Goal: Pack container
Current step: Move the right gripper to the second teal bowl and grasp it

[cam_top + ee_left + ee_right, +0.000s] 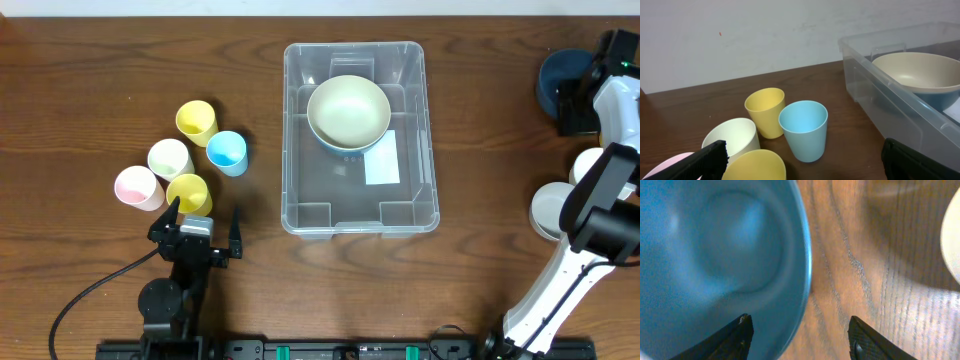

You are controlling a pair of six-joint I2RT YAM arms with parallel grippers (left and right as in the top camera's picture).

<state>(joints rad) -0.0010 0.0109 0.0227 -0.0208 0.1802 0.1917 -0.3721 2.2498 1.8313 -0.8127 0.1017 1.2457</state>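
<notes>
Nearest me, the left gripper (206, 212) hangs with its fingers spread wide and empty, just in front of a yellow cup (190, 193). Past it, four more cups stand bunched on the table (80, 80): pink (137, 187), white (169, 157), blue (227, 152) and a second yellow (196, 119). The container (290, 140) sits mid-table with a cream bowl (348, 110) in its far half. Far right, my right gripper (802, 332) straddles the dark blue bowl's (715, 255) rim, fingers apart, not clamping it.
</notes>
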